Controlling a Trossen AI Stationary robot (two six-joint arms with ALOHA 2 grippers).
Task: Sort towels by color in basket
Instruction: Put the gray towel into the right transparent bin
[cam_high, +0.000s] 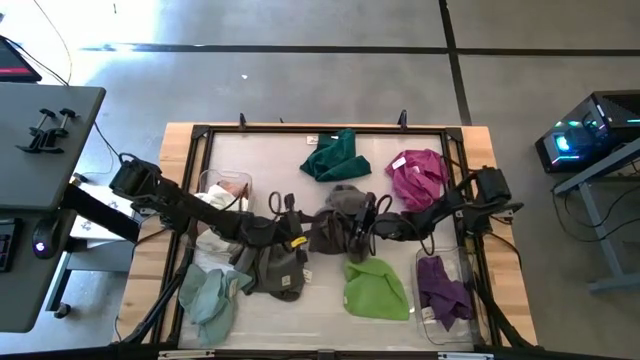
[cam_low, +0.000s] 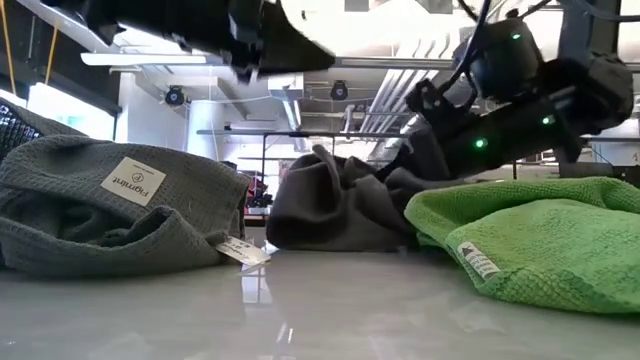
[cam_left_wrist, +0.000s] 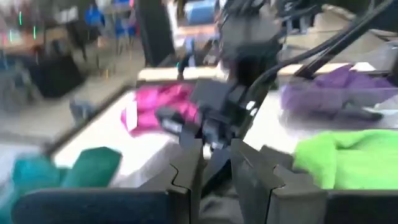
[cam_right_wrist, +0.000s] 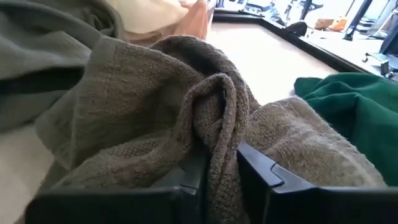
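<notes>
A dark grey towel (cam_high: 338, 215) lies bunched at the table's middle, and my right gripper (cam_right_wrist: 221, 158) is shut on it, reaching in from the right (cam_high: 362, 228). My left gripper (cam_left_wrist: 216, 158) hovers just left of that towel (cam_high: 300, 225), its fingers a narrow gap apart with no cloth between them. A second grey towel (cam_low: 100, 200) lies below the left arm. Lime green (cam_high: 375, 288), magenta (cam_high: 418, 175), dark green (cam_high: 335, 155) and pale teal (cam_high: 210, 300) towels lie spread on the table. A purple towel (cam_high: 443, 290) sits in a clear bin. My right gripper pinches a raised fold of the grey towel (cam_right_wrist: 217, 118) between its two fingers. The fingers come from the table's right, nearly level and slanting a little down. The rest of the towel (cam_low: 330, 205) lies heaped on the table.
A clear bin at the left (cam_high: 205, 183) holds white and pale pink cloth. A dark frame (cam_high: 320, 130) edges the work surface. Bare table shows near the front middle (cam_high: 320, 310). Desks and equipment stand beyond both sides of the table.
</notes>
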